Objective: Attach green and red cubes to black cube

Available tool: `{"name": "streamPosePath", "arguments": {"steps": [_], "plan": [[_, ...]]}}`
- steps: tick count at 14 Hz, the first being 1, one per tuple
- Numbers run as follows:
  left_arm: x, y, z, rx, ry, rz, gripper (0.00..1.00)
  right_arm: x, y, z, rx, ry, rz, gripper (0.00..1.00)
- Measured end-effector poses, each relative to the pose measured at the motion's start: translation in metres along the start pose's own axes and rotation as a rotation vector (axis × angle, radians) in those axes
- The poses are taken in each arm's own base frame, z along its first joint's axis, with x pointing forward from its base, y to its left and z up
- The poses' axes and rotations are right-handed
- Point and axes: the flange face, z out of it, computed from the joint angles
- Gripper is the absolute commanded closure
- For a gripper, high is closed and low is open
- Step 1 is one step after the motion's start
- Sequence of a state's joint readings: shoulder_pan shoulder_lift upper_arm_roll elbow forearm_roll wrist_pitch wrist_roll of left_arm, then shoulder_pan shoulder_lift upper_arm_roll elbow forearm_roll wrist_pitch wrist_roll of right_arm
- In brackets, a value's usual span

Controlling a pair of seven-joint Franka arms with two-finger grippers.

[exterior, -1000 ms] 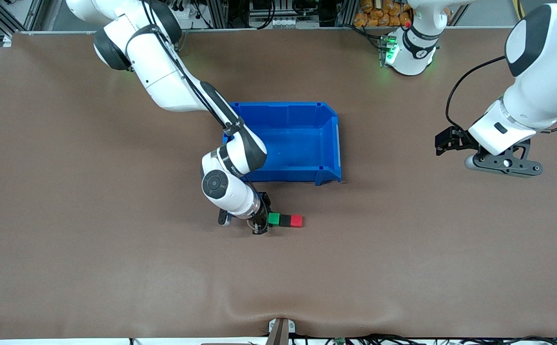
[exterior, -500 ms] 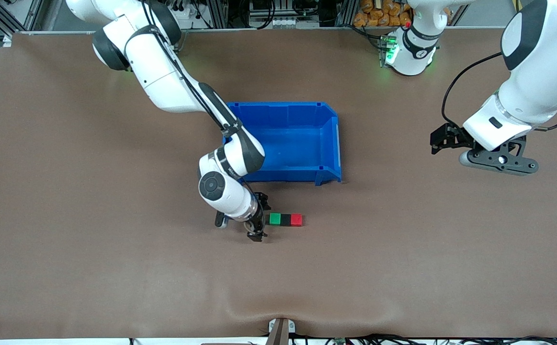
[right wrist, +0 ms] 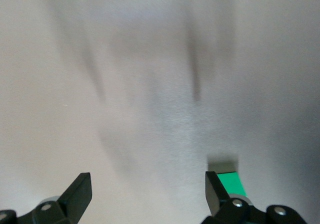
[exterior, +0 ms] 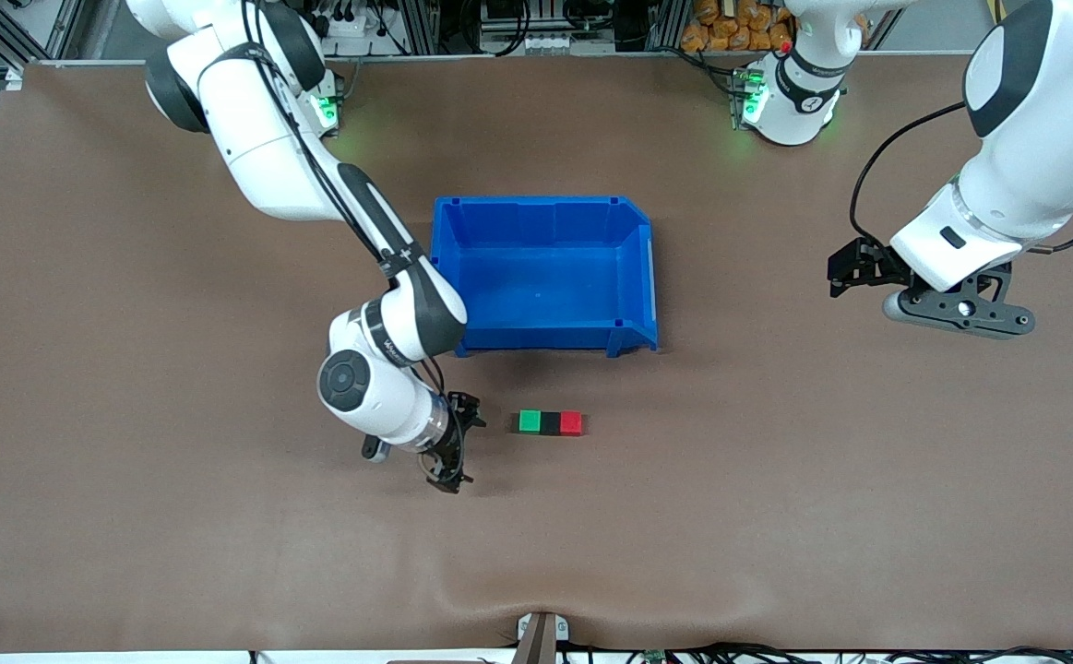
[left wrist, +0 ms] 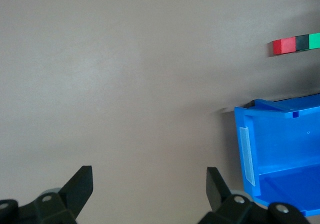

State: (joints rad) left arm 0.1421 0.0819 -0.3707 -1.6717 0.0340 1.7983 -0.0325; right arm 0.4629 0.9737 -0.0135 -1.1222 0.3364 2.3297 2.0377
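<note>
The green cube (exterior: 530,421), the black cube (exterior: 550,423) and the red cube (exterior: 571,422) lie joined in one row on the table, nearer to the front camera than the blue bin (exterior: 545,273). The row also shows in the left wrist view, red cube (left wrist: 286,45), black cube (left wrist: 302,43), green cube (left wrist: 314,40). My right gripper (exterior: 459,443) is open and empty, over bare table beside the row's green end. The green cube (right wrist: 232,183) shows by one fingertip in the right wrist view. My left gripper (exterior: 845,272) is open and empty, waiting over the table at the left arm's end.
The blue bin has nothing in it, and its corner shows in the left wrist view (left wrist: 280,149). The brown table mat (exterior: 776,507) spreads wide all round the cubes.
My right gripper has drawn back from the green cube toward the right arm's end of the table, leaving the row in place. The left arm has barely shifted.
</note>
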Motion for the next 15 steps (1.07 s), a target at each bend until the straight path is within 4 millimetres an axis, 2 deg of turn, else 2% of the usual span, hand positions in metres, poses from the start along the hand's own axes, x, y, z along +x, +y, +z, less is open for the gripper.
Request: {"name": "streamPosePath", "arguments": {"steps": [4, 9, 15], "plan": [[0.0, 0.0, 0.001, 0.0, -0.002, 0.0, 0.0, 0.017, -0.025, -0.029, 0.06, 0.029, -0.012, 0.0], [0.0, 0.0, 0.002, -0.001, -0.004, 0.0, 0.0, 0.03, -0.047, -0.069, 0.122, 0.065, -0.129, 0.0], [0.001, -0.002, 0.005, -0.002, -0.01, -0.003, 0.0, 0.051, -0.055, -0.112, 0.018, 0.151, -0.323, 0.0]]}}
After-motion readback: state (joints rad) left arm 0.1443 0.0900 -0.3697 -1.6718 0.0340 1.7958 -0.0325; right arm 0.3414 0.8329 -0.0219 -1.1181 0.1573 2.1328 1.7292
